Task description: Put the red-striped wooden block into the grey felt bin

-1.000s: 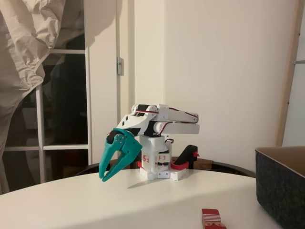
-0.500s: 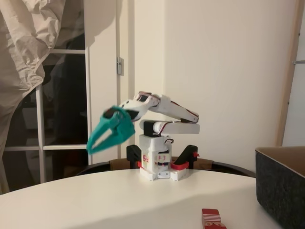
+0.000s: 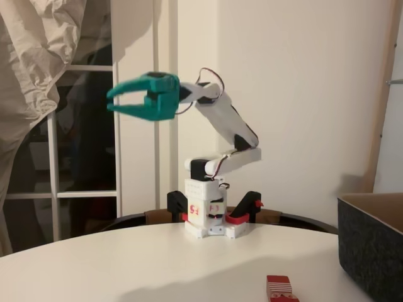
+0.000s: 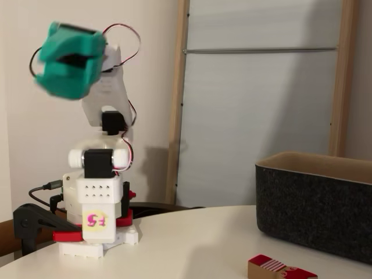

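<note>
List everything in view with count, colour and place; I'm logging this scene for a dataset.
red-striped wooden block: 1, red with cream stripes, lying on the table near the front edge, apart from the bin.
grey felt bin: 1, charcoal outside, tan inside, on the table's right side in both fixed views.
table: 1, white, rounded.
clamps: 2, black and red, at the base.
arm: 1, white, raised.
end effector: 1, teal, open, high above the table, empty.

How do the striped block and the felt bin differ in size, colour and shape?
The block is small, while the bin is far bigger. The block is red with pale stripes; the bin is dark grey outside with a tan inner face. The block looks solid and lies flat in both fixed views, whereas the bin is an open box with straight walls. Both rest on the white table, apart from each other.
</note>
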You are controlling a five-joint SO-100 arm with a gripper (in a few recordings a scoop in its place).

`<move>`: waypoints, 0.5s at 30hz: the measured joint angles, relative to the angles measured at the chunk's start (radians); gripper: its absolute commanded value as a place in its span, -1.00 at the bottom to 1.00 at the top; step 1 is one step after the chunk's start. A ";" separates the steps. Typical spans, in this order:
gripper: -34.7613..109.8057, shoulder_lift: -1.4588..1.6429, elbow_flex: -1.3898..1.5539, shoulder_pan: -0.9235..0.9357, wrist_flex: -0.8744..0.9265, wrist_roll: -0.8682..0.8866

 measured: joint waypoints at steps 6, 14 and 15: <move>-0.44 -0.155 -0.149 -0.135 -0.064 -0.046; -0.44 -0.466 -0.431 -0.216 -0.067 -0.032; -0.44 -0.515 -0.466 -0.216 -0.077 -0.037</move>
